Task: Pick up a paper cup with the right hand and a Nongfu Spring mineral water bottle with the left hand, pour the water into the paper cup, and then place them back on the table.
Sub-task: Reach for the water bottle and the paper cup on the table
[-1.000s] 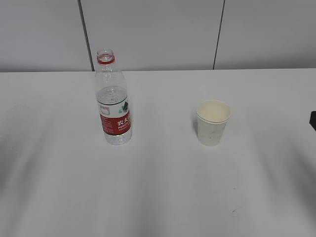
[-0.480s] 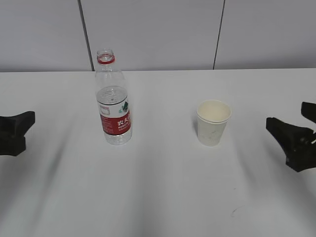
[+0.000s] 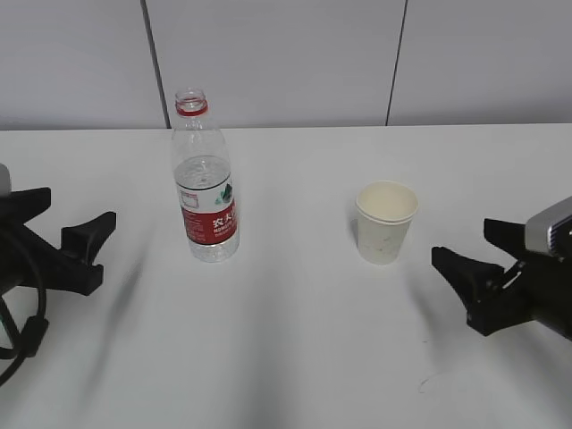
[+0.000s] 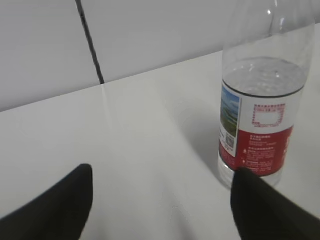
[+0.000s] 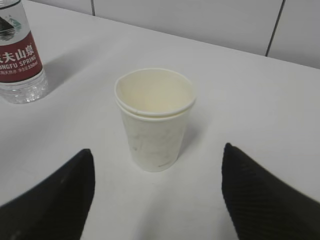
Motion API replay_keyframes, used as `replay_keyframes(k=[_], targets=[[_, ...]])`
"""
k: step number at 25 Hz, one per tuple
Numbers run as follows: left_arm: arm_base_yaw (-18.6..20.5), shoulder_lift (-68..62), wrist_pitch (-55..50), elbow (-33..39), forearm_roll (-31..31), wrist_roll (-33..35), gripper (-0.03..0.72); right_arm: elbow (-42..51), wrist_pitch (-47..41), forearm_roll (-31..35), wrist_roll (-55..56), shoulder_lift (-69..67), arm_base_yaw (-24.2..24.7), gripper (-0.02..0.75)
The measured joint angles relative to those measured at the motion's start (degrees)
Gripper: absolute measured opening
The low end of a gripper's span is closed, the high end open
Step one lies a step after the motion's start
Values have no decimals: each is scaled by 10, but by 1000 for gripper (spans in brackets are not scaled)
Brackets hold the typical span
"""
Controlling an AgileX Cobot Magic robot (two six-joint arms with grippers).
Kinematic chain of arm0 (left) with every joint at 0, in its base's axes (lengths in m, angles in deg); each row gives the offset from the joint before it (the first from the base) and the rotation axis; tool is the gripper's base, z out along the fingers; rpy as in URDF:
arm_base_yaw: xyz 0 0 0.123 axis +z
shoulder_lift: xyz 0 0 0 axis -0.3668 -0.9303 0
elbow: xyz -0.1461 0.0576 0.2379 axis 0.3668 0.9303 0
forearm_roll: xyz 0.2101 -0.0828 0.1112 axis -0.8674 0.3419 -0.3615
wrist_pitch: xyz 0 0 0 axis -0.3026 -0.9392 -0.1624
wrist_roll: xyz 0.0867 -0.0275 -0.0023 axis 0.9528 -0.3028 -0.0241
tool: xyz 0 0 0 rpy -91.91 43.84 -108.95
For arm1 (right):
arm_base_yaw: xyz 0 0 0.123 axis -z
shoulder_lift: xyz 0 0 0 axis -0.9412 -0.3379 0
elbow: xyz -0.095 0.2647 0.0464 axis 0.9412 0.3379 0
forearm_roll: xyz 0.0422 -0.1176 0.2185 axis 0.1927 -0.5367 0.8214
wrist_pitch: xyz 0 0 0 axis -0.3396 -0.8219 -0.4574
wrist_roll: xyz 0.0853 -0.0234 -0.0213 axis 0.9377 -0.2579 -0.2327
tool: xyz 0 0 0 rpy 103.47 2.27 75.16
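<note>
Right hand point(image 3: 487, 268): 2 fingers spread wide, nothing between; paper cup point(image 3: 386, 222) ahead, centred on gap in wrist view, bare table point(image 3: 295, 357) all round it. Left hand point(image 3: 63, 232): fingers spread, empty; Nongfu Spring mineral water bottle point(image 3: 206, 183) ahead, off toward right fingertip, upright, uncapped, water point(image 4: 263, 80) level above label. Bottle and cup well apart. Both arms cut off by frame edges; bottle top cropped in left wrist view. Cup looks double-rimmed, possibly 2 nested; cannot tell.
</note>
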Motion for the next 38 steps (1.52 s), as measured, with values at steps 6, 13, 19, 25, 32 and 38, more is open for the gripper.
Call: replay_keyframes(k=[6,13,19,25,32,38], targets=[[0,-114,111,-2,-22,-17,523,-24,43,0,-41,-114,0,587],[0,-179,118,-37,-63,-21,550,-60,45,-6,-43,-160,0,587],[0,-198,119,-73,-67,-26,555,-99,47,-24,-43,-172,0,587],[0,-211,119,-93,-78,-34,555,-147,48,-46,-41,-220,0,587],[0,-211,119,-97,-81,-35,555,-208,48,-64,-12,-284,0,611],[0,-211,119,-97,-81,-38,555,-244,49,-101,18,-307,-1,661]])
